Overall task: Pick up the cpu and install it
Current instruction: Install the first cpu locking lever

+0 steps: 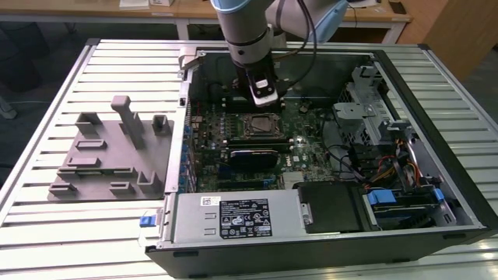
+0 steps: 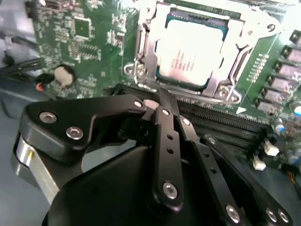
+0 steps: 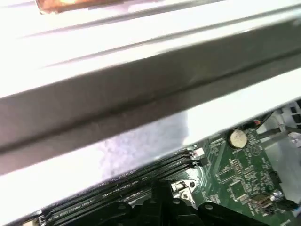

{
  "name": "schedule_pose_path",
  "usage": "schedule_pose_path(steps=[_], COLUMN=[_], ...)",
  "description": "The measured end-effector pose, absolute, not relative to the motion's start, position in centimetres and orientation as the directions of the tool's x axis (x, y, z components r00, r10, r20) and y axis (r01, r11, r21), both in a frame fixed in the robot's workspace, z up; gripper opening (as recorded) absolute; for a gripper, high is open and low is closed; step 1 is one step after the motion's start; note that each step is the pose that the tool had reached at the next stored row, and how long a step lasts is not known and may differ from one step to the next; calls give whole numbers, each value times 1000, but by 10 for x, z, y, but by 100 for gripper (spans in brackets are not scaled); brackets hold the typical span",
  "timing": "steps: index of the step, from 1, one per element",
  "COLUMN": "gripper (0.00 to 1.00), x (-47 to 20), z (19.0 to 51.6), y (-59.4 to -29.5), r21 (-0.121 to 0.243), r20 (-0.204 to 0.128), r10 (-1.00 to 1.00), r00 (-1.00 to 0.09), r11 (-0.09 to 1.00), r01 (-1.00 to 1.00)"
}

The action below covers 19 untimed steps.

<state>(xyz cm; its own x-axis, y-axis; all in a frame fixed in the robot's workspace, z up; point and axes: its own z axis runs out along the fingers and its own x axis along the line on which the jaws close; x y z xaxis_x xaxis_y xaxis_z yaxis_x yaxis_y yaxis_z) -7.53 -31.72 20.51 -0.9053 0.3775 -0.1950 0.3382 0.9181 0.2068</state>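
Note:
The cpu (image 2: 190,49), a silvery square plate with a thin green rim, lies in its socket on the green motherboard, with the metal load frame (image 2: 141,47) around it. In the exterior view the cpu (image 1: 259,124) sits mid-board inside the open computer case. My gripper (image 2: 162,96) hangs just beside the socket, over the black memory slots (image 2: 221,125), fingers pressed together with nothing between them. In the exterior view the gripper (image 1: 263,100) stands just behind the socket. The fingertips (image 3: 162,188) show in the first wrist view near the slots.
A grey power supply box (image 1: 233,217) fills the case's near side, and drive cages and cables (image 1: 381,140) crowd the exterior view's right. A grey moulded fixture (image 1: 109,154) rests on the slatted table to the left. A coin battery (image 3: 237,138) sits on the board beside the case wall (image 3: 141,94).

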Motion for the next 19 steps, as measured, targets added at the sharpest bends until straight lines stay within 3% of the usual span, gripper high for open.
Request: schedule_pose_path(steps=[14, 19], gripper=[11, 11], x=[-75, -71], z=[230, 229], y=[-317, -317], r21=[222, 190], r20=[-185, -136], r10=[381, 379], r00=[-906, -915], r11=[914, 917], r01=[339, 351])
